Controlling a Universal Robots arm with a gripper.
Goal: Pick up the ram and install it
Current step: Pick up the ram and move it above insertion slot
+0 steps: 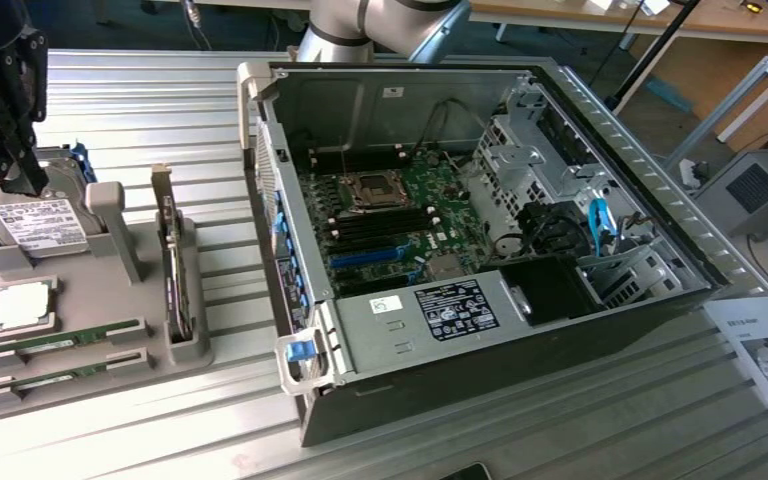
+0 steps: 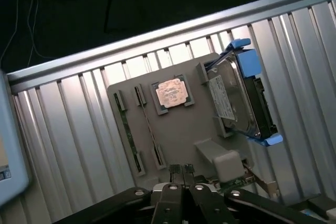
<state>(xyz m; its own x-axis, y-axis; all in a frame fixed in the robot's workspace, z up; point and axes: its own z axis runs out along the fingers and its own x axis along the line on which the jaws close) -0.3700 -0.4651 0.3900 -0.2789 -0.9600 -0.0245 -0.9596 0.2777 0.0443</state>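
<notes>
Ram sticks (image 1: 61,339), two thin green boards, are stood on edge in narrow slots of a grey moulded tray (image 1: 107,300) on the ribbed metal tabletop (image 1: 157,100), well apart from the black gripper (image 1: 24,182), whose fingers (image 2: 176,170) are pressed together with nothing held between them.

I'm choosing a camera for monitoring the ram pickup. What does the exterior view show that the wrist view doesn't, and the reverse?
Exterior view's extras: the open black computer case with its green motherboard. Wrist view's extras: part of a pale blue frame at the left edge. Shared: the grey parts tray, two long thin green ram sticks, the square silver processor, the blue-bracketed hard drive, the black gripper above the tray.
</notes>
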